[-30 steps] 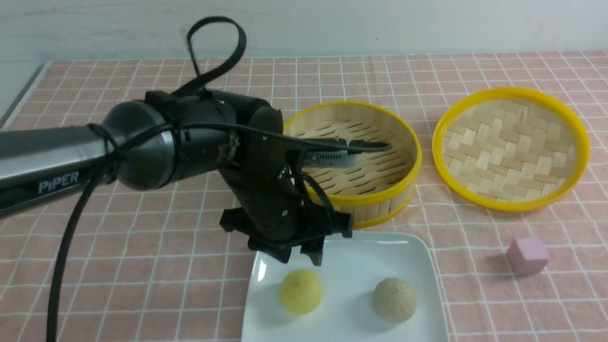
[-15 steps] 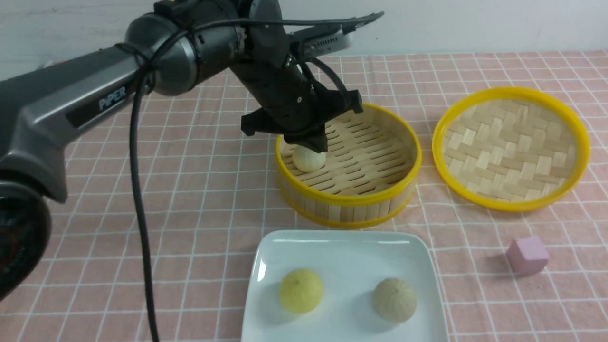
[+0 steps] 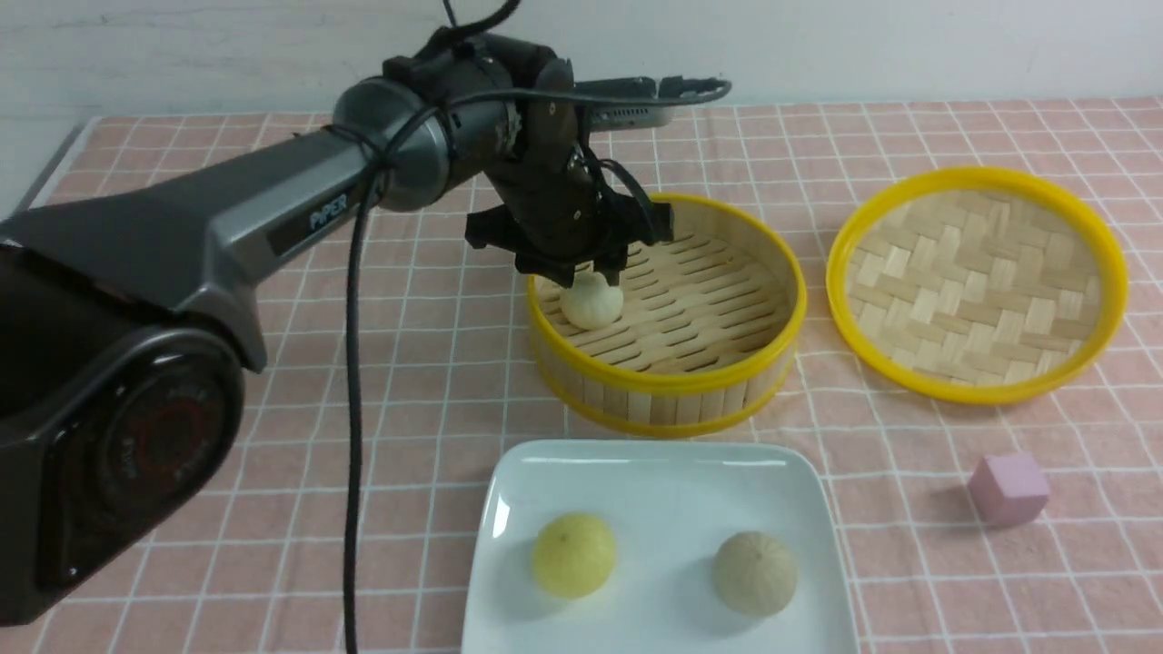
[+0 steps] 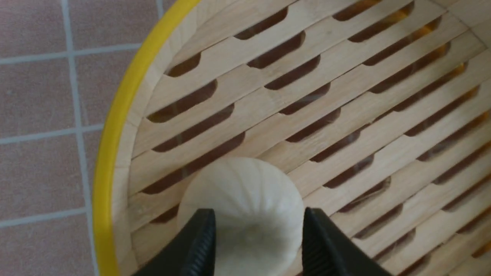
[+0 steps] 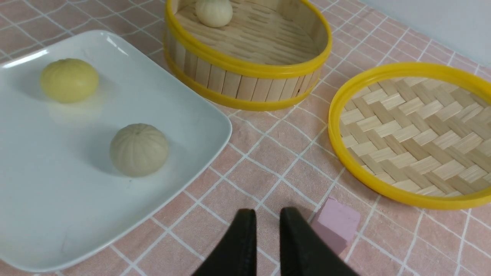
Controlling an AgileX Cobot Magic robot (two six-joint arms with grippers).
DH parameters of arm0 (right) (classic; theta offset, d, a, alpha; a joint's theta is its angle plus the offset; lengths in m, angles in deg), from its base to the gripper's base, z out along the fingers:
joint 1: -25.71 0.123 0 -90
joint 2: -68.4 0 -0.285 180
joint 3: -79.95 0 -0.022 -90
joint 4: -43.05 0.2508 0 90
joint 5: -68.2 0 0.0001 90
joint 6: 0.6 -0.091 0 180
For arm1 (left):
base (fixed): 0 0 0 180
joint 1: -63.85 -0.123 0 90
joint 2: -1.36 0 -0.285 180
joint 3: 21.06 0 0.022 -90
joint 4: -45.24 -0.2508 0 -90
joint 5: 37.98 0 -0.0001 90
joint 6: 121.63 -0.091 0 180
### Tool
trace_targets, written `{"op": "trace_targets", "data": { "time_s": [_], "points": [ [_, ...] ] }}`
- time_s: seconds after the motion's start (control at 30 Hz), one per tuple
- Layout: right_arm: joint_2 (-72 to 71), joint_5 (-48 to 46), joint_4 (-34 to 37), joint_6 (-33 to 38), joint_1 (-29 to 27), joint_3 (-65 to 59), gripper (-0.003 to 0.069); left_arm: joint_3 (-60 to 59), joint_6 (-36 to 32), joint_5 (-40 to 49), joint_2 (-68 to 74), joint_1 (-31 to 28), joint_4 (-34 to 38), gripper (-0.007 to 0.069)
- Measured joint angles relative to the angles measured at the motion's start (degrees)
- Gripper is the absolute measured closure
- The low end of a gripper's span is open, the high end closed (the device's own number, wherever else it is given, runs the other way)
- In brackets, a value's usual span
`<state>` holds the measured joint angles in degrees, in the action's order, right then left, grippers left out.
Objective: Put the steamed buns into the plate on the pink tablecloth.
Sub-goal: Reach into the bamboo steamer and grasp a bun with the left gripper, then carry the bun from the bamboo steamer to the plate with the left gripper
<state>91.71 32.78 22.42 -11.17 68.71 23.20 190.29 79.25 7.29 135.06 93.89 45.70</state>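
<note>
Pink tablecloth (image 3: 363,381) with a thin white grid covers the table, and the white square plate (image 3: 654,481) lies on it at the near edge. Two steamed buns sit on the plate, well apart: the yellow bun (image 3: 573,555) on its left half and the beige bun (image 3: 755,573) on its right half.

Just beyond the plate's far rim stands the yellow-rimmed steamer basket (image 3: 672,386). The off-white bun (image 3: 591,302) rests on the basket's slatted floor, close to the wall on the plate's left-hand side.

The left end effector (image 3: 581,272) points down into the basket over that bun. Its black fingers (image 4: 201,245) stand apart, one on each side of the bun. The bun sits on the slats between them.

Beyond the plate's right corner lies the woven lid (image 3: 977,282). A pink cube (image 3: 1008,490) sits to the right of the plate. The right end effector (image 5: 267,214) hovers near the cube with only a narrow gap between its fingers and nothing in it.
</note>
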Motion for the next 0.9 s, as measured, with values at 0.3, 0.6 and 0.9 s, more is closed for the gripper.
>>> {"op": "trace_targets", "data": {
  "time_s": [0.3, 0.6, 0.9],
  "points": [
    [0.0, 0.0, 0.0, 0.0, 0.0, 0.0, 0.0530, 0.2, 0.7, 4.0, -0.2, 0.0, 3.3, 0.0593],
    [0.0, 0.0, 0.0, 0.0, 0.0, 0.0, 0.0519, -0.2, -7.9, 17.8, -20.4, 0.8, 7.2, 0.0599],
    [0.0, 0.0, 0.0, 0.0, 0.0, 0.0, 0.0515, -20.4, -6.3, 13.5, -24.4, 15.6, 1.7, 0.0599]
  ]
}}
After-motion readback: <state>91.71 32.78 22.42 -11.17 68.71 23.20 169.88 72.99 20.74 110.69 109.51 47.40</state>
